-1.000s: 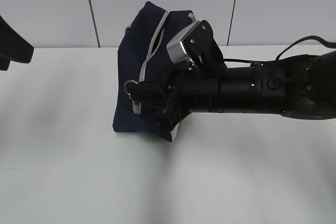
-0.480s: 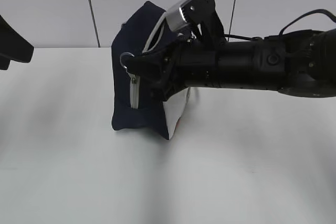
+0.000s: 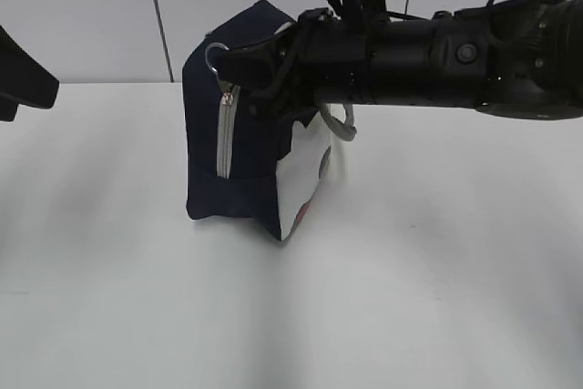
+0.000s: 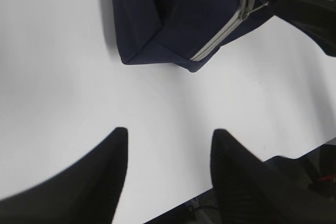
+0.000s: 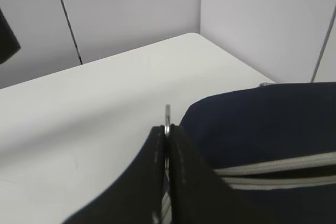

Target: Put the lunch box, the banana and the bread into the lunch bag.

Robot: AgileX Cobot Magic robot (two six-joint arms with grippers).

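The navy lunch bag (image 3: pixel 246 143) stands on the white table, with a grey zipper (image 3: pixel 224 138) down its near end and a white side panel (image 3: pixel 314 175). My right gripper (image 3: pixel 223 59) reaches in from the right and is shut on the zipper's ring pull (image 3: pixel 215 50) at the bag's top left corner. In the right wrist view the ring pull (image 5: pixel 167 114) sticks up between the closed fingertips, with the bag (image 5: pixel 262 124) to the right. My left gripper (image 4: pixel 168 135) is open and empty above bare table, short of the bag (image 4: pixel 178 14). The lunch box, banana and bread are out of view.
A grey handle loop (image 3: pixel 339 127) hangs below my right arm. The left arm's dark body (image 3: pixel 23 79) sits at the left edge. A panelled wall (image 3: pixel 91 15) stands behind the table. The table's front edge (image 4: pixel 247 169) shows in the left wrist view.
My right gripper has risen and moved left with the ring pull, from low on the bag's end to its top corner. The bag has been pulled more upright.
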